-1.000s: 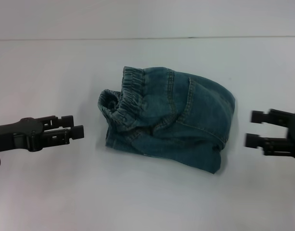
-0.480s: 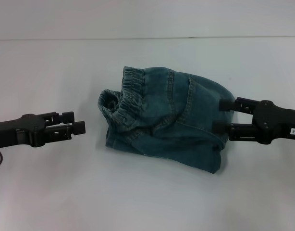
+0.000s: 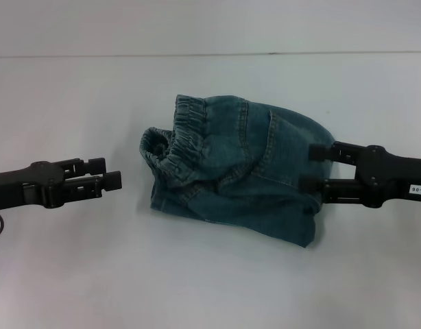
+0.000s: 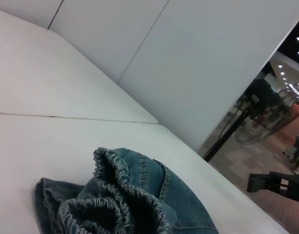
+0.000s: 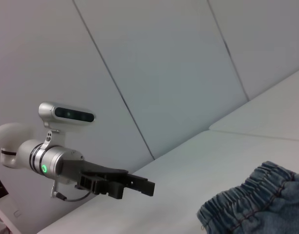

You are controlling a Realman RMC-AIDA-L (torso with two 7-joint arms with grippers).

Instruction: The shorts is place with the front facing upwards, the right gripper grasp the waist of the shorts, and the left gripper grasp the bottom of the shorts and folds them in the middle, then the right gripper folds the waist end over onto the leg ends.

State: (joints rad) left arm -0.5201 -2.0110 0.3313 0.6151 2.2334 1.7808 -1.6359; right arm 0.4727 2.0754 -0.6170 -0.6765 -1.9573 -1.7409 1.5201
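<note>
The shorts (image 3: 241, 168) are seen bunched at the frame's centre on the white surface (image 3: 73, 274), waistband (image 3: 179, 140) toward the left. The right hand (image 3: 312, 166) — fingers spread — overlaps their right edge, far from that waistband; the left hand (image 3: 107, 173), spread wide, is well clear at left.

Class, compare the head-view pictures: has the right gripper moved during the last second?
Yes. The right gripper has travelled toward the robot's left, from the table's right edge to over the right edge of the denim shorts, which lie unmoved.
</note>
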